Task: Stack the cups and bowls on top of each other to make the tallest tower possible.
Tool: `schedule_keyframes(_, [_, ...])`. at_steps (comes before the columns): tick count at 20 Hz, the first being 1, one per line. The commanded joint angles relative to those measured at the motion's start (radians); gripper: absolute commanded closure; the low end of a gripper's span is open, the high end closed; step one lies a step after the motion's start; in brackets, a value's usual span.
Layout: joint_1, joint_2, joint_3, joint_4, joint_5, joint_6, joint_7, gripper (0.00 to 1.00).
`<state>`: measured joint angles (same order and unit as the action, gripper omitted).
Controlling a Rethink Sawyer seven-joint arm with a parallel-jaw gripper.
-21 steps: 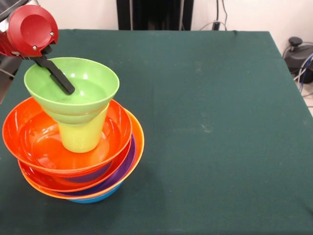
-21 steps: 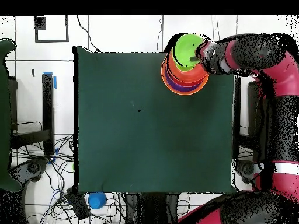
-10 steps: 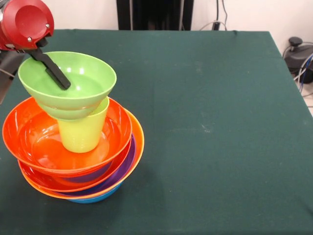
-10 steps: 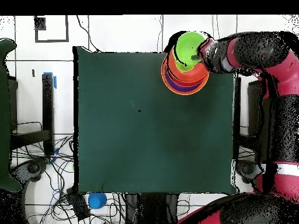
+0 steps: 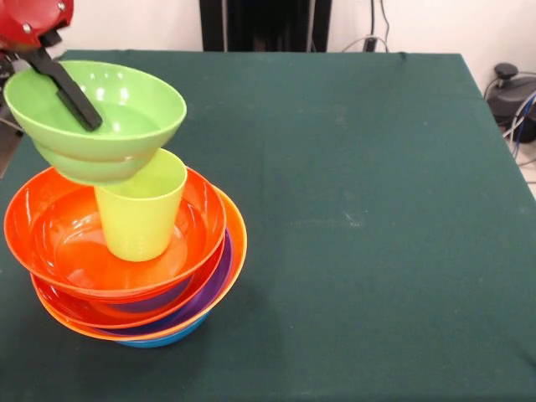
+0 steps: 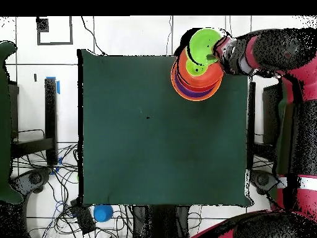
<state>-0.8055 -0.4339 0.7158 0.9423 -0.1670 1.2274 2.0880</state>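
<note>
My gripper [image 5: 81, 117] is shut on the rim of the small lime-green bowl [image 5: 113, 113]. One black finger [image 5: 67, 90] lies inside the bowl; the other is hidden behind its wall. The bowl hangs tilted, up and to the left of the lime-green cup [image 5: 138, 219], whose rim now shows. I cannot tell whether they touch. The cup stands upright in the top orange bowl [image 5: 38, 243] of the tower [image 5: 201, 293], a nest of orange, purple and blue bowls. From overhead, the gripper [image 6: 214, 54] holds the green bowl [image 6: 203, 42] off-centre over the cup [image 6: 197, 67] and the tower [image 6: 195, 90].
The tower stands close to a corner of the green table [image 5: 360, 218], so the table edges are near it. A blue round thing [image 6: 103, 212] lies on the floor past the table's bottom edge in the overhead view. Black gear [image 5: 512, 92] sits beside the table.
The gripper has lifted the small green bowl up and leftward off the cup. The cup's rim, covered before, is now exposed. The cup and the tower have stayed put.
</note>
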Motion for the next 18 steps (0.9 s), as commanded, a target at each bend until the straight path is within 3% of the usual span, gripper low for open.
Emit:
schedule_keyframes(1, [0.001, -0.054, 0.015, 0.117, -0.014, 0.042, -0.230, 1.00])
schedule_keyframes(10, [-0.015, -0.082, 0.015, 0.205, -0.023, -0.022, -0.222, 1.00])
schedule_keyframes(18, [-0.010, -0.067, 0.015, 0.222, -0.052, -0.087, -0.224, 1.00])
